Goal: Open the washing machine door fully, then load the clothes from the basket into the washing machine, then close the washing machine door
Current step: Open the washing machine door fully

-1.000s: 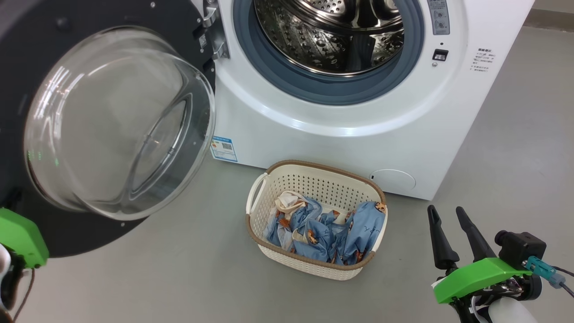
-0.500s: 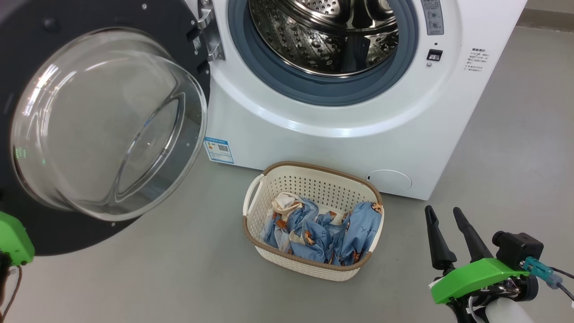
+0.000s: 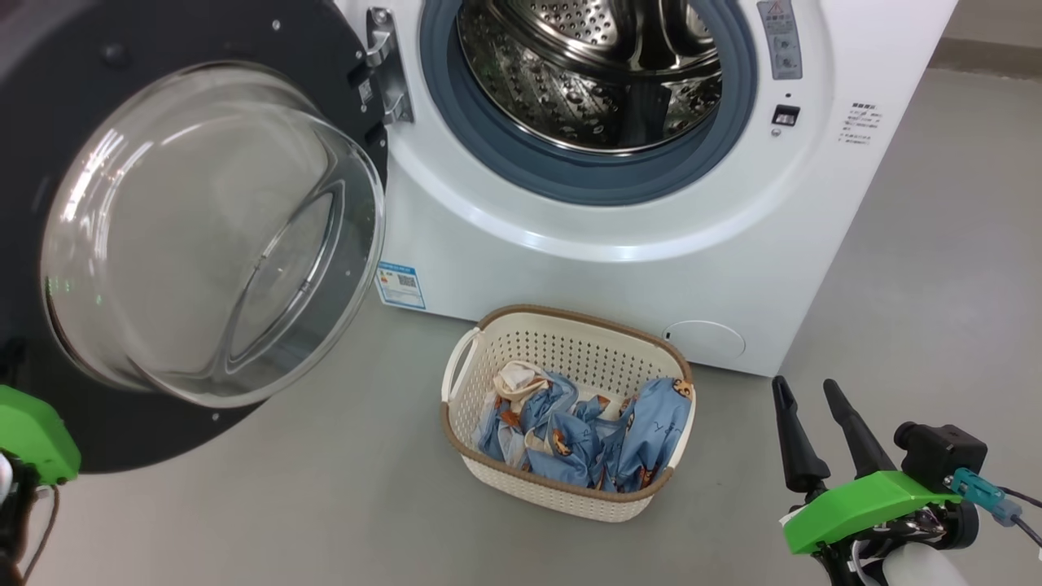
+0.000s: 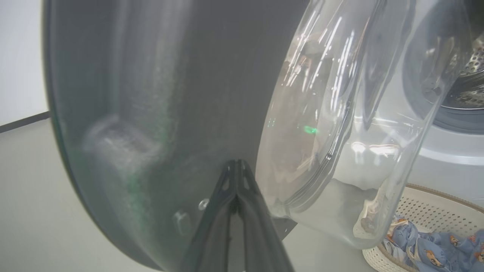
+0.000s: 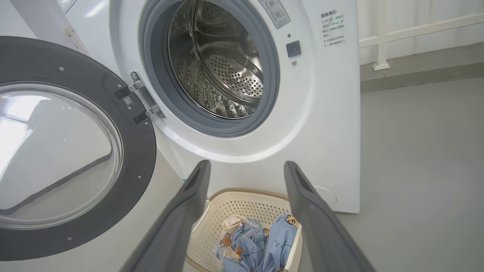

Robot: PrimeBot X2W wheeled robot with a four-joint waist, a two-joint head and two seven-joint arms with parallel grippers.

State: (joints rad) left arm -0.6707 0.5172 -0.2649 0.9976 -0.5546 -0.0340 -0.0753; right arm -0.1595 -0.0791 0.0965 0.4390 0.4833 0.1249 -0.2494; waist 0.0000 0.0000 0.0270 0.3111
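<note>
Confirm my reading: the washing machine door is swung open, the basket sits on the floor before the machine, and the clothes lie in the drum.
One slip: the clothes lie in the basket, not the drum, as the head view shows. The washing machine door is open; the rest holds.

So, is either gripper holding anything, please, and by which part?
Nothing is held: the left gripper is shut, empty, by the door's black rim; the right gripper is open, empty.

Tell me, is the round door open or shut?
Open. The washing machine door stands swung out on its hinge, and the steel drum shows behind the opening.
</note>
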